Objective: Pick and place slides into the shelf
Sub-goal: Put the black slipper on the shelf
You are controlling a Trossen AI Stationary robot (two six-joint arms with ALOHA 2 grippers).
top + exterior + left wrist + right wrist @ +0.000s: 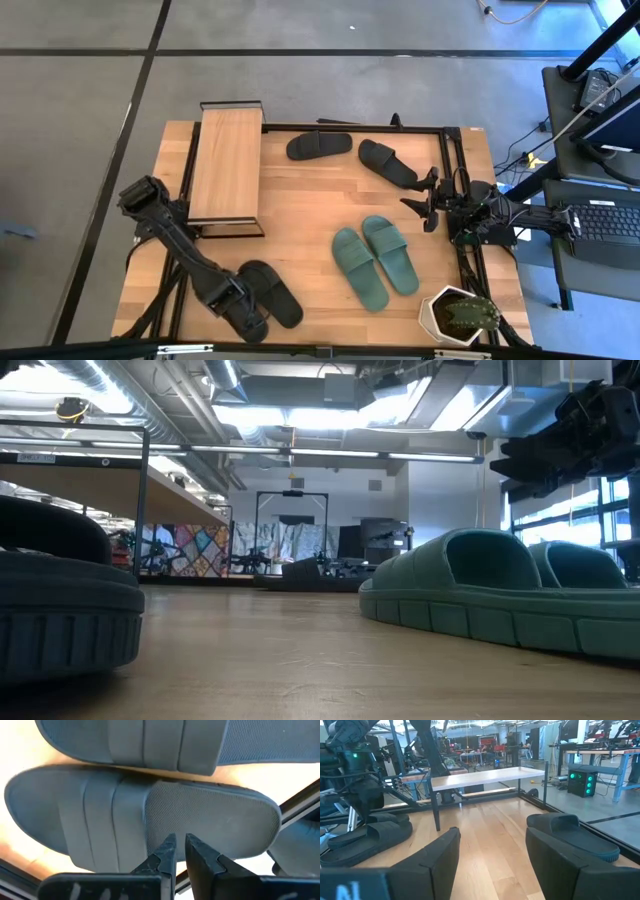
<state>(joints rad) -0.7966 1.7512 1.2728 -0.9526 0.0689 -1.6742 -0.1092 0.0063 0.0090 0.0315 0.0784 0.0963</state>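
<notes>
Two black slides lie side by side on the table at the near left, one (278,294) beside the other (248,320). My left gripper (236,298) points straight down over the second one. In the left wrist view its fingertips (180,842) stand almost together, with a thin gap, over that slide's footbed (215,815) just behind the strap (100,815). The shelf (226,162) stands at the far left, its top board bare. My right gripper (425,200) waits open and level at the right edge. My left gripper comes at the black slide's footbed (200,827) from above, near its long edge beside the strap. Nothing shows between the fingers. I cannot tell whether the tips touch the footbed. The slide lies flat on the table.
A teal-green pair (375,260) lies in the middle right of the table. Another black pair lies at the far middle, one slide (320,145) beside the other (388,162). A potted plant (458,315) sits at the near right corner. A black frame rail (350,127) runs along the far edge.
</notes>
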